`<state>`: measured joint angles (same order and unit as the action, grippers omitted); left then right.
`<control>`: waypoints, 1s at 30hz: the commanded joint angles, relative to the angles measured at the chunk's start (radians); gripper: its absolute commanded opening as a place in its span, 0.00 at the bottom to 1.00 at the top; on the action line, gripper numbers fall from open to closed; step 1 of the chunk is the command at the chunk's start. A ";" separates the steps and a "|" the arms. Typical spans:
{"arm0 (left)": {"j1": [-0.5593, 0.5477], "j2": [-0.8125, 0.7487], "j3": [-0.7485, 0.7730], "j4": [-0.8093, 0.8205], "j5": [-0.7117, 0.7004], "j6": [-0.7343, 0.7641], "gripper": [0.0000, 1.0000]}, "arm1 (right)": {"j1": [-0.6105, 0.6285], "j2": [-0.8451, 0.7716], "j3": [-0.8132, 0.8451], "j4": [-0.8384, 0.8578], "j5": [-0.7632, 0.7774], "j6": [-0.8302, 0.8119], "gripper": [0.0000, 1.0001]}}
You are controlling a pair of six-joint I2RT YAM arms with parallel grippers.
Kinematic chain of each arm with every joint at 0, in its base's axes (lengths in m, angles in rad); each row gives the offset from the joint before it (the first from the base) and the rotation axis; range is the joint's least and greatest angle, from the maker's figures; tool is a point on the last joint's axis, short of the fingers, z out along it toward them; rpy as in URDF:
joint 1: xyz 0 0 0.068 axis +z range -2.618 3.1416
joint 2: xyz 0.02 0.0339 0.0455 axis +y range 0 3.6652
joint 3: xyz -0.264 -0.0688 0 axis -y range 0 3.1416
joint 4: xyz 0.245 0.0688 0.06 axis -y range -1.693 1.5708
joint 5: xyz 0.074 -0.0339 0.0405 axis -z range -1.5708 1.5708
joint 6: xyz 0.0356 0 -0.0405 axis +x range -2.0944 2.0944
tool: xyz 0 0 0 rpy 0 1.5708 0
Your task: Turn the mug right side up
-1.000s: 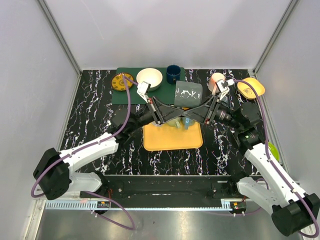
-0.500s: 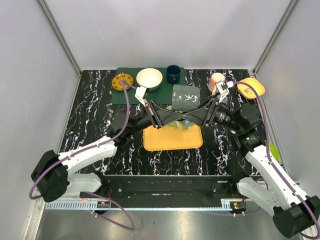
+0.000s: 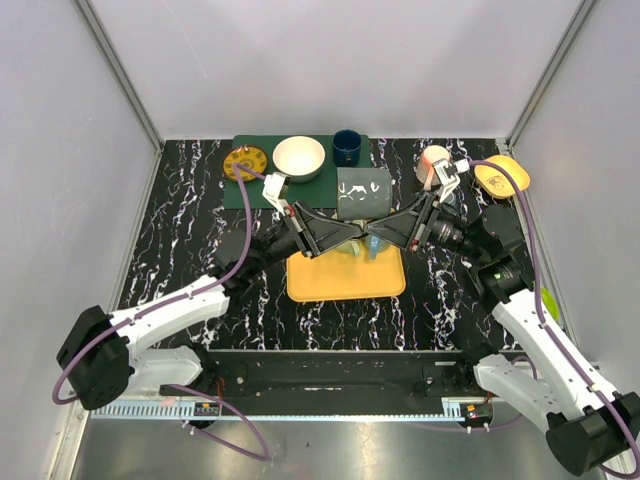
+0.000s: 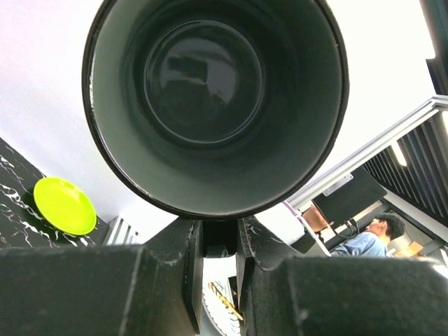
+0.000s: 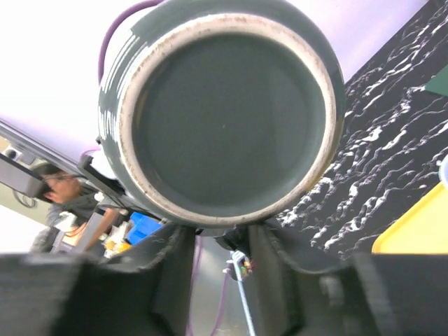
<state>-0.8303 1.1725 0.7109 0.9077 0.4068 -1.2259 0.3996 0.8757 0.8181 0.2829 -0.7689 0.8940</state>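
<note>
Left wrist view: left gripper [image 4: 219,236] is clamping the grey mug [image 4: 210,105] by its handle; whether the right gripper [image 5: 221,239] is gripping is unclear. Rolling slowly, mouth upward, is looking safest.

Left hand [image 3: 354,237] clamped shut; right hand [image 3: 376,240] parted; both tip-to-tip, raised.

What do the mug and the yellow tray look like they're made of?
Mug: likely glazed ceramic, glossy grey-green. The base shows a bare, rough pale foot ring, and the inside reflects light.
Tray: probably plastic, matte orange-yellow, even colour with rounded corners, though the overhead view leaves that open.
</note>
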 commanded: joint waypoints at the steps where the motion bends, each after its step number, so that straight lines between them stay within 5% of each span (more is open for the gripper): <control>1: -0.058 -0.045 -0.002 0.086 0.228 0.008 0.00 | -0.024 0.045 0.067 0.096 0.160 0.025 0.32; 3: -0.066 -0.042 -0.004 0.082 0.233 0.011 0.00 | -0.022 0.051 0.069 0.108 0.158 0.037 0.24; 5: -0.078 -0.036 -0.007 0.085 0.237 0.012 0.00 | -0.022 0.059 0.062 0.127 0.161 0.049 0.03; 9: -0.096 -0.019 0.001 0.080 0.250 0.025 0.00 | -0.022 0.080 0.061 0.157 0.158 0.080 0.00; 10: -0.104 -0.017 0.002 0.076 0.254 0.026 0.00 | -0.022 0.082 0.061 0.160 0.158 0.083 0.02; 11: -0.107 -0.013 0.004 0.076 0.260 0.026 0.00 | -0.022 0.083 0.062 0.167 0.149 0.083 0.26; 14: -0.113 -0.011 0.005 0.079 0.267 0.029 0.00 | -0.022 0.088 0.072 0.148 0.149 0.072 0.50; 25: -0.141 -0.005 0.028 -0.010 0.273 0.083 0.00 | -0.022 0.095 0.079 0.165 0.160 0.085 0.49; 30: -0.150 -0.005 0.042 -0.165 0.231 0.166 0.00 | -0.022 0.105 0.076 0.245 0.149 0.152 0.57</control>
<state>-0.8791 1.1713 0.7273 0.8986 0.3534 -1.1500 0.3950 0.9455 0.8543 0.3988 -0.7841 0.9829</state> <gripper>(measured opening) 0.202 0.544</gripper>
